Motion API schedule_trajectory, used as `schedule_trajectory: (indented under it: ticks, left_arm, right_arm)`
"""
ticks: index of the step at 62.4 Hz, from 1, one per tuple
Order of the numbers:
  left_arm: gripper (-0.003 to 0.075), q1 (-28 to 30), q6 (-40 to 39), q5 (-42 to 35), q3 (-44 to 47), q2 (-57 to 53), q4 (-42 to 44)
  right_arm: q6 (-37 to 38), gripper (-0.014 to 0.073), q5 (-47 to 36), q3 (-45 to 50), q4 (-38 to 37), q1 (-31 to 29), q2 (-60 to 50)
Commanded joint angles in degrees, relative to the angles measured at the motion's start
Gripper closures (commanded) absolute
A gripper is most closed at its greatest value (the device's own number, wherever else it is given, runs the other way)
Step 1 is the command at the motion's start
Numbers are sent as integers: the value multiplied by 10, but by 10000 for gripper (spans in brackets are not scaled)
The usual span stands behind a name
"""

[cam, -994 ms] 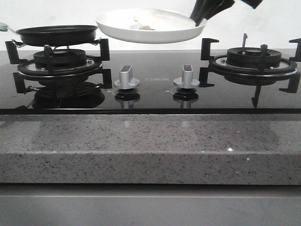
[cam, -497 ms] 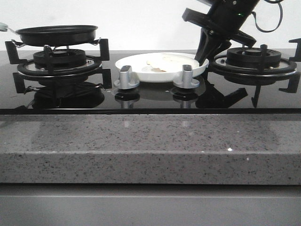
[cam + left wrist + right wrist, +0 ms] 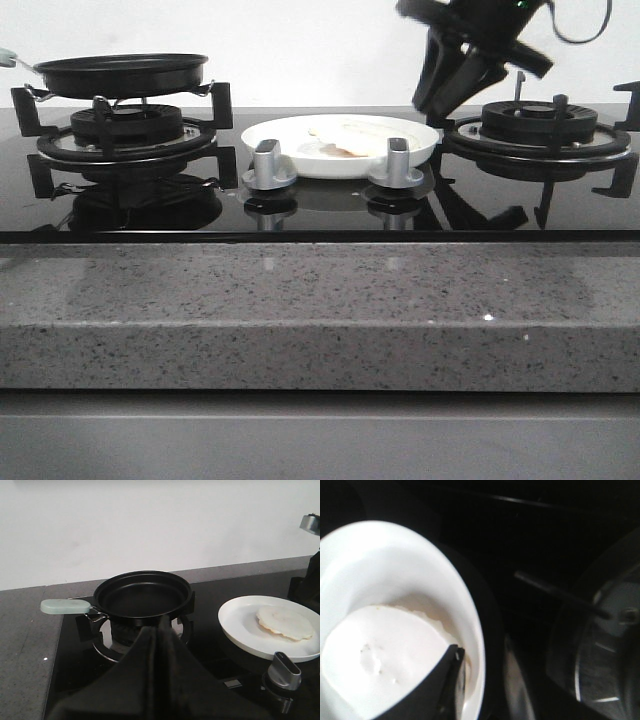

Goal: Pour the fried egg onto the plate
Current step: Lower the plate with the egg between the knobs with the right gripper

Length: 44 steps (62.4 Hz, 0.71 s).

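So the plate (image 3: pixel 340 146) is sitting flat on the black glass cooktop (image 3: pixel 320 205), right in the middle between the two burners and just behind the two silver knobs (image 3: pixel 269 165). The fried egg (image 3: pixel 345 134) is lying in the plate, toward the side nearer the right burner (image 3: pixel 538 125), pale with a tan bit showing along its edge. The left wrist view shows it nicely: white plate (image 3: pixel 270 626) with the egg (image 3: pixel 284 622) flat inside it, a knob (image 3: pixel 285 670) just in front of the plate. The black frying pan (image 3: pixel 122 73) is on the left burner (image 3: pixel 125 128), well apart from the plate, level, and from the left wrist camera its inside looks bare, with the pale green handle (image 3: pixel 65 606) sticking out away from the plate. The right gripper (image 3: pixel 447 85) is up above the plate's right rim, fingers pointing down and spread, not touching the plate and holding nothing. In the right wrist view one dark fingertip (image 3: pixel 447 680) shows over the plate's rim (image 3: pixel 470 625) with the egg (image 3: pixel 385 650) right below. The left gripper (image 3: pixel 159 630) is near the pan, its two dark fingers pressed together with nothing between them.
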Motion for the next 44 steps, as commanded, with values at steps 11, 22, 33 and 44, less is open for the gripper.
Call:
schedule_trajectory:
  ticks: [11,22,33,44]
  left_arm:
    - [741,-5,-6,-39,-16,-1,-7]
    - [741,-5,-6,-39,-16,-1,-7]
    - [741,-5,-6,-39,-16,-1,-7]
    - [741,-5,-6,-39,-16,-1,-7]
  right_arm:
    - [0,668,52,-56,17,-15,-50]
    - [0,664,59,-56,17,-15,-88]
    - [-14,664,55,-32,-37,6,-164]
    - [-14,664,-15,91,-87,28,-284]
